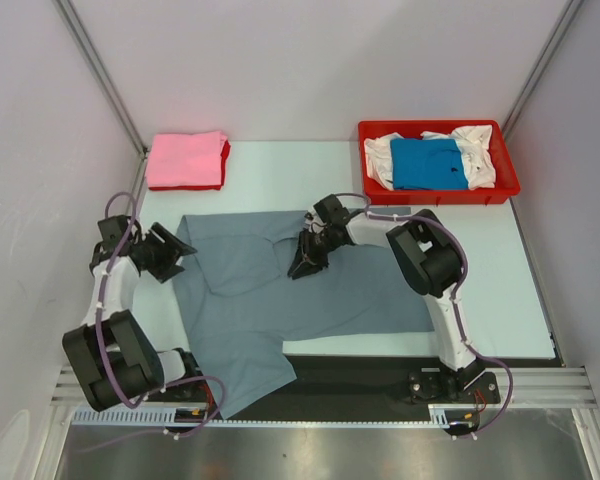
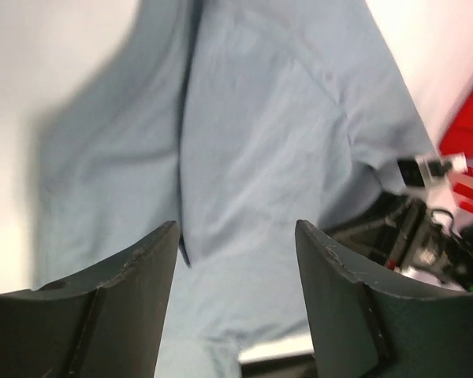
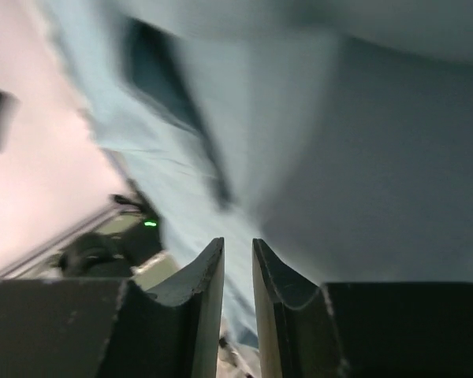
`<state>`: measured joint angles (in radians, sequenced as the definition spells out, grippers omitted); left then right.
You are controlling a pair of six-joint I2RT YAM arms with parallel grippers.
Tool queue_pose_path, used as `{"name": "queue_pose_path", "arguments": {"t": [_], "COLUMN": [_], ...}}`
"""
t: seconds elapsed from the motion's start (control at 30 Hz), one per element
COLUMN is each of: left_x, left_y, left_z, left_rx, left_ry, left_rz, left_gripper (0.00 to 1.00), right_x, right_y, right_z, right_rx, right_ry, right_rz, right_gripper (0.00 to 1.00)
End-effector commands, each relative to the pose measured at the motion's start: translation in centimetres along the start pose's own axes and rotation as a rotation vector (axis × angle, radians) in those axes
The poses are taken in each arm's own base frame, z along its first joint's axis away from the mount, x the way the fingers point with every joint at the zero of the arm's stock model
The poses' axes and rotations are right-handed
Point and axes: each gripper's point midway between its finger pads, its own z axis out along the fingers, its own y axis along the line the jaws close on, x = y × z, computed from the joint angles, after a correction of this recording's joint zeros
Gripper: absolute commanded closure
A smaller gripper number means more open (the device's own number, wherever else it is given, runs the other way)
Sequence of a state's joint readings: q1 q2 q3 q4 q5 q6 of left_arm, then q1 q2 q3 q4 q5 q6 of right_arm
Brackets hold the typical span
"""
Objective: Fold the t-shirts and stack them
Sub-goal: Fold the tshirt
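Note:
A slate grey t-shirt (image 1: pixel 310 295) lies spread flat on the pale table, its lower left corner hanging over the near edge. My left gripper (image 1: pixel 184 249) hovers at the shirt's left edge. Its jaws (image 2: pixel 236 236) are open with nothing between them, and the grey cloth (image 2: pixel 252 142) lies below. My right gripper (image 1: pixel 301 267) is over the shirt's upper middle, near a fold. Its jaws (image 3: pixel 237 248) stand a narrow gap apart and hold nothing, with blurred grey cloth (image 3: pixel 378 157) beneath. A folded pink t-shirt (image 1: pixel 185 158) rests on a red one (image 1: pixel 224 168) at the back left.
A red plastic tray (image 1: pixel 440 193) at the back right holds a bright blue t-shirt (image 1: pixel 425 162) on top of a white one (image 1: pixel 478 150). Grey walls close in both sides. A black strip and metal rail (image 1: pixel 360 378) run along the near edge.

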<state>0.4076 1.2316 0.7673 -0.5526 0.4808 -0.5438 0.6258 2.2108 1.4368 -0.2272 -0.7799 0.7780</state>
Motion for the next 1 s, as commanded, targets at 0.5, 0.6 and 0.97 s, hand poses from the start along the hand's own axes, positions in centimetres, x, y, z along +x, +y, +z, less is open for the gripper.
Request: {"name": "queue_pose_path", "arguments": {"t": [0.5, 0.6, 0.97], "left_x": [-12.2, -12.3, -13.4], "left_y": [-1.9, -1.6, -0.7], "left_z": [10.2, 12.1, 15.1], "left_rx": [-0.134, -0.153, -0.220], "left_ry": [-0.079, -0.031, 0.014], "left_rz": [0.425, 0.416, 0.357], "left_gripper": [0.24, 0.23, 0.64], "right_x": [-3.0, -4.0, -9.1], "right_y": [-11.6, -13.3, -17.9], "right_z": [-22.8, -26.0, -33.5], "right_rx": [0.582, 0.624, 0.653], "right_ry": [-0.395, -0.477, -0.815], "right_rz": [-0.121, -0.062, 0.123], "right_gripper": [0.61, 0.61, 0.62]}}
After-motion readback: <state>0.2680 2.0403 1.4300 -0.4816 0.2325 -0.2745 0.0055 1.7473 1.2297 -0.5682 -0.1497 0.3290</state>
